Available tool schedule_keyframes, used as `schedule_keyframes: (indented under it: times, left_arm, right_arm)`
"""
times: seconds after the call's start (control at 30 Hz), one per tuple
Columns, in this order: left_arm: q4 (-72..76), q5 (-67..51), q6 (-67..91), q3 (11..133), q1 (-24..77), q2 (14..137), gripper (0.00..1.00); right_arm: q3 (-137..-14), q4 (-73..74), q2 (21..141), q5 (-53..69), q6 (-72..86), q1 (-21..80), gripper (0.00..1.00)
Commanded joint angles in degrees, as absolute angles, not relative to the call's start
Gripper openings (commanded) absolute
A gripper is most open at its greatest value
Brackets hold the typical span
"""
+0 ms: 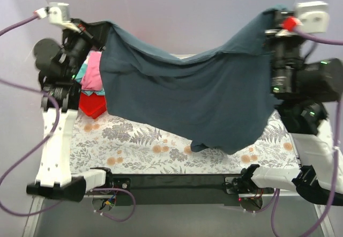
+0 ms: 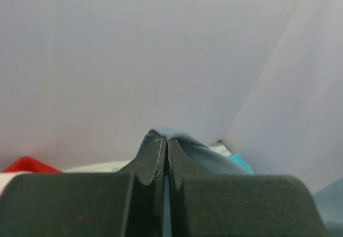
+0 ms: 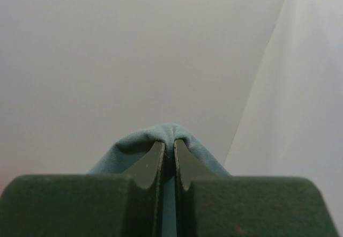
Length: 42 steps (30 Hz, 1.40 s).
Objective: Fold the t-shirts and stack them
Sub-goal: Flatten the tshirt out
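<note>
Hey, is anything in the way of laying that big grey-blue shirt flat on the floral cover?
The red tray, holding a pink shirt, sits at the left, beside the hanging grey-blue shirt. Nothing shows on the floral cover in front; what lies behind the cloth is hidden.

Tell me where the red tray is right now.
Top view, left side: the red tray sits beside the left arm, a pink shirt at its far end, the hanging slate grey-blue t-shirt hiding its right edge.

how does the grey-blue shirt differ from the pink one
The grey-blue shirt hangs spread in the air, pinched by the left gripper and right gripper; the pink shirt lies bunched, ungripped. The grey-blue shirt shows far more cloth than the pink shirt. Both are plain.
</note>
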State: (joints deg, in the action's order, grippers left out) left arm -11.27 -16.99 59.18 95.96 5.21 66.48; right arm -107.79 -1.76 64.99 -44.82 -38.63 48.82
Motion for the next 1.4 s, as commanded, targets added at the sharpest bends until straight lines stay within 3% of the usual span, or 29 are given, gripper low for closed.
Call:
schedule_keyframes:
  times: [0.0, 0.17, 0.27, 0.57, 0.73, 0.83, 1.03, 1.1, 1.27, 1.33, 1.37]
  left_arm:
    - [-12.6, -20.6, 59.9, 94.4, 5.0, 76.2, 0.0]
    - [-12.0, -21.7, 60.0, 97.0, 5.0, 85.1, 0.0]
    - [-14.2, -20.6, 59.2, 105.6, 4.7, 92.8, 0.0]
    - [-17.0, -20.1, 58.3, 129.0, 0.8, 101.4, 0.0]
    - [-9.7, -23.1, 57.5, 127.4, 0.1, 98.4, 0.0]
    - [-8.9, -24.5, 56.5, 122.1, 0.1, 95.3, 0.0]
    - [-1.9, -26.3, 58.4, 89.7, 0.1, 80.9, 0.0]
    - [-0.8, -25.8, 59.2, 77.7, 0.1, 75.3, 0.0]
    - [-4.1, -26.2, 62.0, 57.7, 0.1, 66.3, 0.0]
    - [-6.2, -25.8, 62.0, 48.1, 0.1, 61.6, 0.13]
    - [-6.2, -22.9, 62.8, 45.3, 0.1, 59.9, 0.29]
  right_arm:
    - [-103.0, -7.3, 69.4, -43.7, -39.0, 47.6, 0.01]
    - [-102.8, -6.6, 78.9, -37.1, -30.4, 35.3, 0.01]
    - [-109.2, -4.0, 85.4, -31.2, -24.4, 29.2, 0.01]
    - [-134.0, -1.9, 95.1, -26.5, -27.9, 27.2, 0.01]
    - [-131.8, -4.5, 87.9, -25.2, -28.2, 27.2, 0.01]
    - [-118.5, -6.2, 78.3, -25.1, -25.9, 27.2, 0.01]
    - [-84.2, -5.0, 62.2, -30.1, -17.3, 27.2, 0.01]
    - [-71.8, -1.7, 57.1, -31.8, -12.6, 27.2, 0.01]
    - [-53.9, 15.6, 49.6, -34.3, 6.7, 27.2, 0.01]
    - [-48.7, 21.9, 47.5, -31.7, 13.1, 27.2, 0.01]
    - [-47.3, 25.9, 46.3, -27.6, 13.9, 27.3, 0.01]
